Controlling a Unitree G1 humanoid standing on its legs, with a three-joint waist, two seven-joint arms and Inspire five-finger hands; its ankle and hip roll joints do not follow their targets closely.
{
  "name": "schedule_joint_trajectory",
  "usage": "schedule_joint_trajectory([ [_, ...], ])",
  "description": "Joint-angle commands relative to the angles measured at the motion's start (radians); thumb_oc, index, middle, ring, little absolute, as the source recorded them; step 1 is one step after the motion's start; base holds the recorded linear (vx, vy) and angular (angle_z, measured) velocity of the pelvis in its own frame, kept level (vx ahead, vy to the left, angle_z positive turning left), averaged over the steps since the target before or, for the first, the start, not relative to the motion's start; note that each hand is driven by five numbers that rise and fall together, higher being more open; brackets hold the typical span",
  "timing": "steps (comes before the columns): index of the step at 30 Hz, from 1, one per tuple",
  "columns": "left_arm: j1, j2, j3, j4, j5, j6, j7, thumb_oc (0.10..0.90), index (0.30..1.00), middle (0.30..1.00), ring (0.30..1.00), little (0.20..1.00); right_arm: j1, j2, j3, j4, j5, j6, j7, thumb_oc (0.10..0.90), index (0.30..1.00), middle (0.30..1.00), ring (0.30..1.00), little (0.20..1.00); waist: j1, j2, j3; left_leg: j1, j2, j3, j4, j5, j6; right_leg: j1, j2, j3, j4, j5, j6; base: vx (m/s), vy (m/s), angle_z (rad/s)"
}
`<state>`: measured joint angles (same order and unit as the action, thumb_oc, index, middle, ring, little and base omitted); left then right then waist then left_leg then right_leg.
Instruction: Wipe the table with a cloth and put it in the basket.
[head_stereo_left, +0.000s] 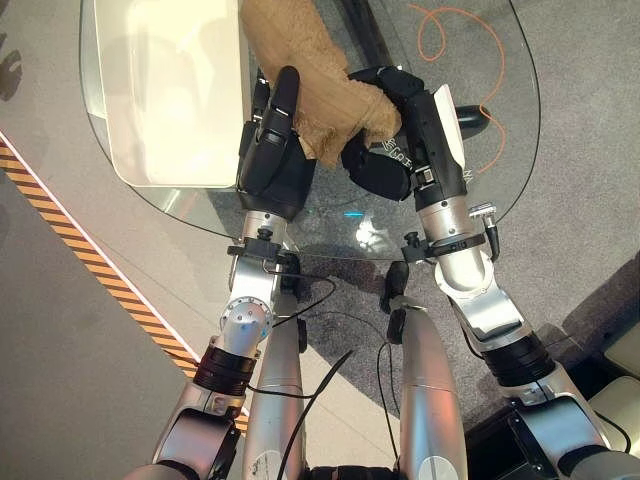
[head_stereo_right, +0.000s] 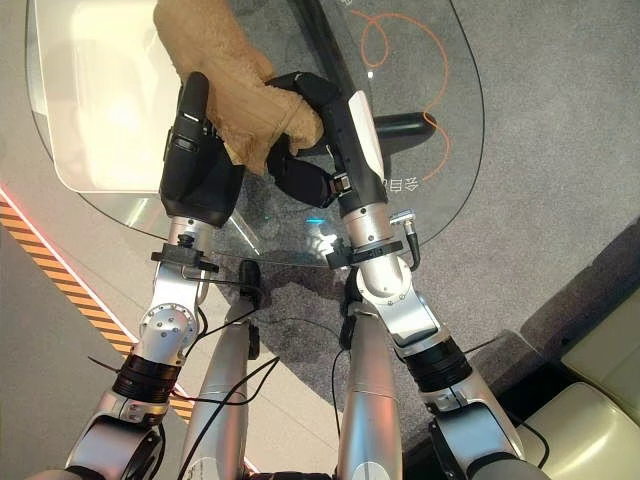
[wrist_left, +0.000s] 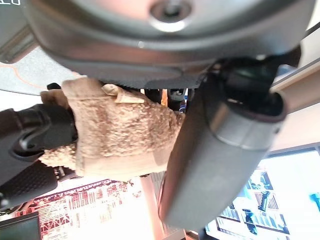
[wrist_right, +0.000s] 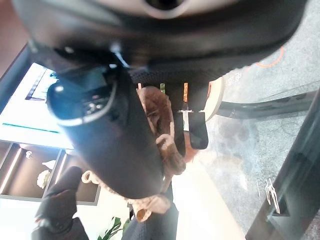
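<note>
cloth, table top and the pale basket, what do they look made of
Cloth: tan, fuzzy, fleece-like fabric with a nubby pile, gripped by the right hand. Table: clear glass, since the floor shows through it. Basket: smooth cream walls, probably plastic.

a round clear glass table top (head_stereo_left: 500, 130) fills the upper half of the frame, its curved edge running from the upper left down past the middle and up to the upper right. through the glass show grey carpet and dark table legs. a cream rectangular basket with rounded corners (head_stereo_left: 170, 90) stands on the table in the upper left, its near corner reaching close to the table's edge.
</note>
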<state>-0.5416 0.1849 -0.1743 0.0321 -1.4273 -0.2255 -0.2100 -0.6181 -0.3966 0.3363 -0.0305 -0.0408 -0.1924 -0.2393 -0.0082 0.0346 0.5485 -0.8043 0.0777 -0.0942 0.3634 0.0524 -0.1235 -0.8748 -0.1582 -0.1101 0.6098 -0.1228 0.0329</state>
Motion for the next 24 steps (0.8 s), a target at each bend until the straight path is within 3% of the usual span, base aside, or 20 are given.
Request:
schedule_joint_trajectory([
  [1,-0.123,0.008,0.018,-0.155,0.096,-0.054,-0.122,0.100,0.300,0.300,0.300,0.200,-0.089,0.017,-0.006,-0.198,-0.040,-0.085,0.008,0.100,0.300,0.300,0.300,0.200,-0.006,-0.022,-0.028,0.014,-0.094,0.086,0.023,-0.051,0.121,0.051,0.104,0.025,-0.125,0.072,-0.003,0.00,0.000,0.00],
  [22,-0.119,0.006,0.024,-0.159,0.107,-0.058,-0.117,0.100,0.300,0.300,0.300,0.200,-0.089,0.028,-0.011,-0.202,-0.043,-0.085,0.011,0.100,0.300,0.300,0.300,0.200,-0.005,-0.021,-0.028,0.013,-0.096,0.085,0.024,-0.053,0.122,0.050,0.107,0.025,-0.127,0.071,-0.004,0.00,0.000,0.00],
  [23,-0.120,0.006,0.025,-0.159,0.107,-0.059,-0.117,0.100,0.300,0.300,0.300,0.200,-0.090,0.029,-0.011,-0.201,-0.043,-0.085,0.010,0.240,0.420,0.420,0.420,0.340,-0.005,-0.021,-0.028,0.013,-0.097,0.085,0.024,-0.053,0.122,0.050,0.107,0.025,-0.127,0.071,-0.004,0.00,0.000,0.00],
  [24,-0.120,0.008,0.026,-0.156,0.106,-0.071,-0.119,0.100,0.300,0.300,0.300,0.200,-0.089,0.027,-0.010,-0.198,-0.041,-0.088,0.005,0.723,0.834,0.834,0.834,0.823,-0.005,-0.020,-0.028,0.012,-0.097,0.085,0.026,-0.054,0.122,0.048,0.106,0.025,-0.124,0.070,-0.004,0.00,0.000,0.00],
])
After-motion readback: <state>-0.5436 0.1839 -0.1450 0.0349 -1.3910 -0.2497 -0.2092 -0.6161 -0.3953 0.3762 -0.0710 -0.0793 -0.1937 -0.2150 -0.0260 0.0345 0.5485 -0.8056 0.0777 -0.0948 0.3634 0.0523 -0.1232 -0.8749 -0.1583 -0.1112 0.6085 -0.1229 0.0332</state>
